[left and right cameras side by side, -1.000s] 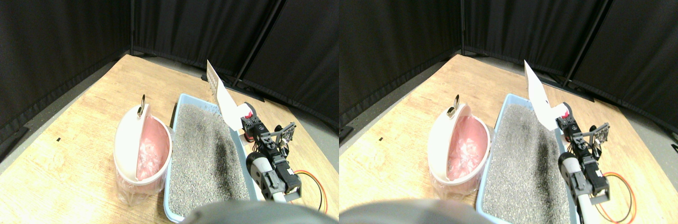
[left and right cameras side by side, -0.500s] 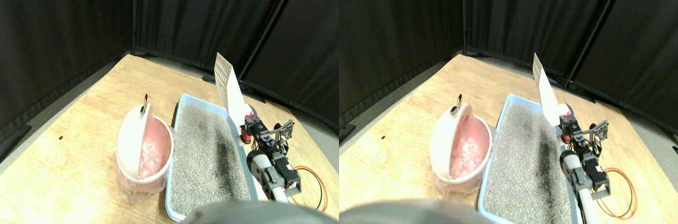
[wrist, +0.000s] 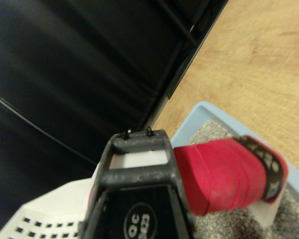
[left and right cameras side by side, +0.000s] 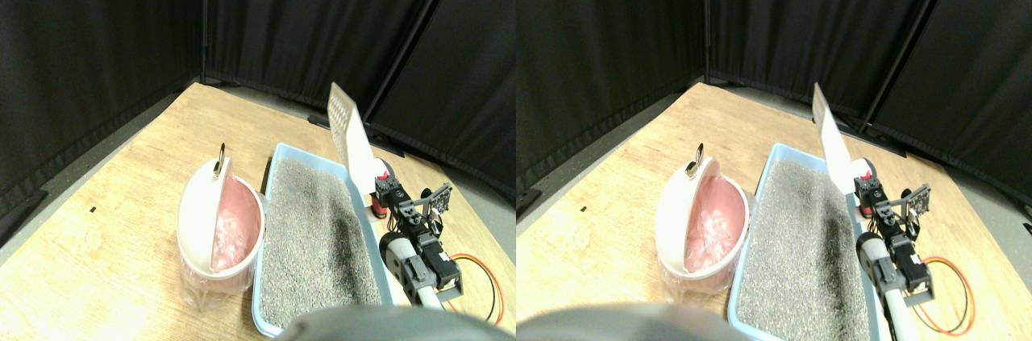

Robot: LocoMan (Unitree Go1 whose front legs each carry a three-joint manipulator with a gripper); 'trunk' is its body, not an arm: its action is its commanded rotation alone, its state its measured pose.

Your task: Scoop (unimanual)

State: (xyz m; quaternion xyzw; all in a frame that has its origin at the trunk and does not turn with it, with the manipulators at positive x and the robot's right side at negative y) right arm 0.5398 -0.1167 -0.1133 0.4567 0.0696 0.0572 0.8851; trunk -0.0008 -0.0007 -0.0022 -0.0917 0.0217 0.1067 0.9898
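Over the last second the scoop [left and right cameras side by side: 348,135] has swung from a lean toward the tray to a near-upright stand, its slotted blade facing the camera more squarely, and the right gripper [left and right cameras side by side: 385,189] has edged a little away from the tray.

The biggest thing is the wooden floor [left and right cameras side by side: 105,228], pale and grained, running under everything. Just beside the gripper, on its inner side, lies the light-blue plastic tray [left and right cameras side by side: 271,165], rectangular with rounded corners and filled with coarse grey litter [left and right cameras side by side: 310,236], darker along the strip nearest the arm. Beyond the tray from the gripper stands the round bin [left and right cameras side by side: 218,232], white-rimmed, lined with crinkled pink film, its domed lid tipped up.

The scoop is flat white plastic with rows of slots, rising directly above the gripper; its handle [wrist: 224,172] is wrapped in thick red tape, soft-looking and ridged. The gripper appears clamped on that handle, though the gap itself is hidden.

To scoop well, I judge the blade should tip forward and down, enter the litter at a shallow angle, and stay clear of the tray's rim.
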